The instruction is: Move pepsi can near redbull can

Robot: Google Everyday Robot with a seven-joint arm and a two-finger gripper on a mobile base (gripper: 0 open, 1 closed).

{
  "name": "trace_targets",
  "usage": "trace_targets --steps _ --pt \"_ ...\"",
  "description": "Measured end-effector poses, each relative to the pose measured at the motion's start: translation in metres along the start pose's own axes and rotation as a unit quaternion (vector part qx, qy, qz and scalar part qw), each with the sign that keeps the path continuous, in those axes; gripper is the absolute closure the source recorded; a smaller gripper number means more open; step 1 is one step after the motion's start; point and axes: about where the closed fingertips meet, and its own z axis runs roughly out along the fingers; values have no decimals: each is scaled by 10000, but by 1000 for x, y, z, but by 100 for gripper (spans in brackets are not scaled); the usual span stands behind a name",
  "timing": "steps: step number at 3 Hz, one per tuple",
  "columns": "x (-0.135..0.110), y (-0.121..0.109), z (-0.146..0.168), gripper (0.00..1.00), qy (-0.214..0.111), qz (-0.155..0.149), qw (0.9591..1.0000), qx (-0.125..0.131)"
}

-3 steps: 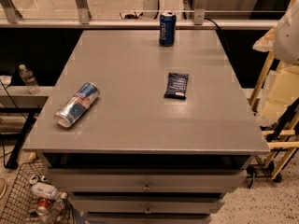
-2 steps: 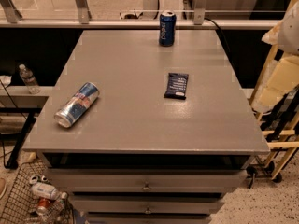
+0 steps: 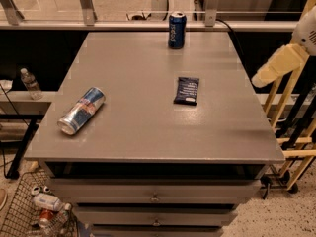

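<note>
The pepsi can [image 3: 177,29] stands upright at the far edge of the grey table [image 3: 148,93], a little right of the middle. The redbull can [image 3: 81,110] lies on its side near the table's left front, far from the pepsi can. Only a cream and white part of my arm [image 3: 278,64] shows, past the table's right edge. The gripper itself is in view there, open, and nothing on the table is held.
A flat dark blue snack packet [image 3: 186,91] lies right of the table's middle. A water bottle [image 3: 31,84] stands on a low shelf at the left. A wire basket [image 3: 34,209] with rubbish sits on the floor at front left. Yellow wooden frames [image 3: 291,132] stand at the right.
The cream arm part at the right has shifted upward and slightly left. The cans and the packet have not moved.
</note>
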Motion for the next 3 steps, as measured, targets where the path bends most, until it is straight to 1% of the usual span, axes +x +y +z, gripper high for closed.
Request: trace_targets --steps 1,2,3 --pt "-18 -13 -1 0 -328 379 9984 263" --pt "-19 -13 1 0 -325 378 9985 236" --pt "-100 -10 63 0 -774 417 9960 -154"
